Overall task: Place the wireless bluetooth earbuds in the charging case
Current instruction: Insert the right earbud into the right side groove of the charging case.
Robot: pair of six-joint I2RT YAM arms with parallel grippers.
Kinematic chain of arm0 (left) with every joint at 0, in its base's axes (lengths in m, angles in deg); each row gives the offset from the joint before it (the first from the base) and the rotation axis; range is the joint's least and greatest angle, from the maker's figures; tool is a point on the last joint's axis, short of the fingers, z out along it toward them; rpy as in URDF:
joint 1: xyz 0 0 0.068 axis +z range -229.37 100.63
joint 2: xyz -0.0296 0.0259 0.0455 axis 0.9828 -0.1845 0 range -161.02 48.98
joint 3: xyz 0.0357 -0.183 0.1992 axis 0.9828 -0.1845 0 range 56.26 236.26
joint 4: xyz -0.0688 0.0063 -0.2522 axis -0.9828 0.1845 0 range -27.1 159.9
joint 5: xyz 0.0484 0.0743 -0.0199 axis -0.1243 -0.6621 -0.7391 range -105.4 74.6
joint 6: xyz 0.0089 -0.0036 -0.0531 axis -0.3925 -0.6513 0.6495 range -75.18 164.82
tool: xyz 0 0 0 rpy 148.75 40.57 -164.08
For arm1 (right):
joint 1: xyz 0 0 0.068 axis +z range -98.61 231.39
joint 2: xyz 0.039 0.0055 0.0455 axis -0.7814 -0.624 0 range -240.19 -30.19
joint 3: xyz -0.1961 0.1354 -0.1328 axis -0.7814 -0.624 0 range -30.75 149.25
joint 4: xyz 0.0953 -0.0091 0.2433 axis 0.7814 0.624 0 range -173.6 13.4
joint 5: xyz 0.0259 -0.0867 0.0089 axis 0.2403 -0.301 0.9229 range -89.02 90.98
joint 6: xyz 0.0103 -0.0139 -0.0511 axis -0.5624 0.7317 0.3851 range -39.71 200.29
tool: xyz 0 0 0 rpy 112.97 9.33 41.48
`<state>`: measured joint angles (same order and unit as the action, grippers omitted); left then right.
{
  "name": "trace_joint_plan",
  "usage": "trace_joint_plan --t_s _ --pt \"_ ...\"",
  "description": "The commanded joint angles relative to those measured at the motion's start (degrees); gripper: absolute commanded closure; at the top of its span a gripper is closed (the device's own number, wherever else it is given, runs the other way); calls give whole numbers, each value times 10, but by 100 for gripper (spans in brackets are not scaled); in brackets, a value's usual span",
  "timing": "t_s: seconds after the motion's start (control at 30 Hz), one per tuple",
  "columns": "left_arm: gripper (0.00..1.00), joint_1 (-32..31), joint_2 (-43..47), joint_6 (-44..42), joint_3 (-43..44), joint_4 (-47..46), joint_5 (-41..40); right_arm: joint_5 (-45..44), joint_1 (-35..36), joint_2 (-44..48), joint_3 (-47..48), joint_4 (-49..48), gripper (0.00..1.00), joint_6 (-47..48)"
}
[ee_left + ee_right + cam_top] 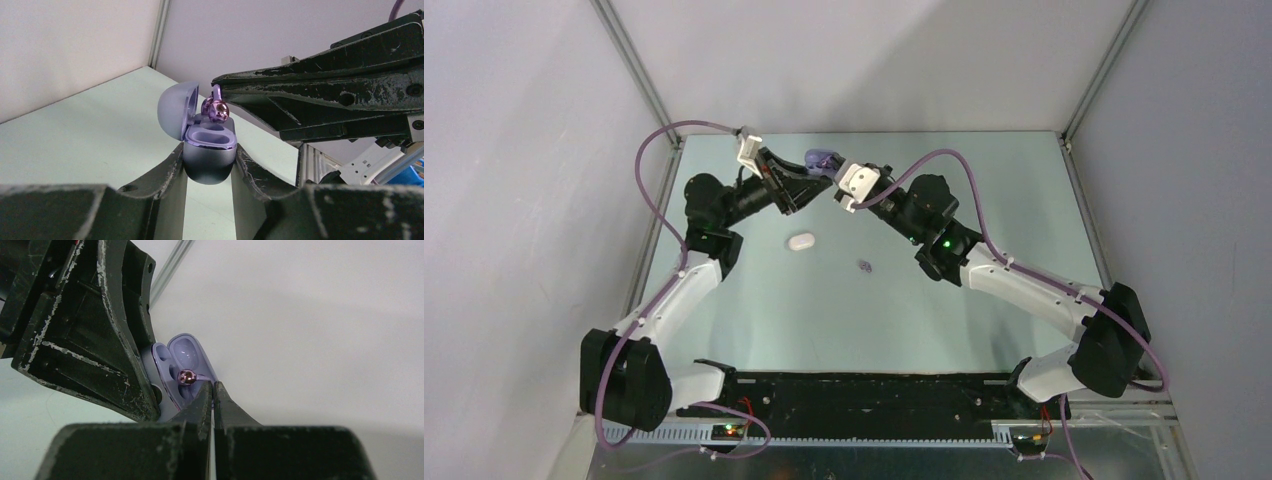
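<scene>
My left gripper (210, 167) is shut on an open purple charging case (210, 157) and holds it above the table at the back; the case's lid (175, 110) is tipped back. My right gripper (212, 386) is shut on the stem of a shiny purple earbud (186, 376) and holds it just over the case's sockets (212, 135). The earbud also shows in the left wrist view (216, 109). In the top view the case (822, 158) sits between both grippers. A second purple earbud (864, 266) lies on the table. No white earbuds show.
A closed white case (801, 242) lies on the table in front of the left arm. The enclosure's back wall stands close behind the grippers, with metal frame posts (634, 60) at the corners. A black bar (874, 390) runs along the near edge.
</scene>
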<state>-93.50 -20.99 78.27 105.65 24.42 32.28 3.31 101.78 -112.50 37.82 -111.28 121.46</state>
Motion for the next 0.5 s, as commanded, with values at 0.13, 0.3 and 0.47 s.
trace_joint_plan --t_s 0.13,0.3,0.47 --pt "100 0 10 5 6 -24 -36 -1 2 -1 12 -3 100 7" --pt "100 1 9 8 11 -25 -36 0 3 -1 12 9 100 19" --pt "100 2 10 9 9 -26 -36 -5 3 -2 12 13 100 25"
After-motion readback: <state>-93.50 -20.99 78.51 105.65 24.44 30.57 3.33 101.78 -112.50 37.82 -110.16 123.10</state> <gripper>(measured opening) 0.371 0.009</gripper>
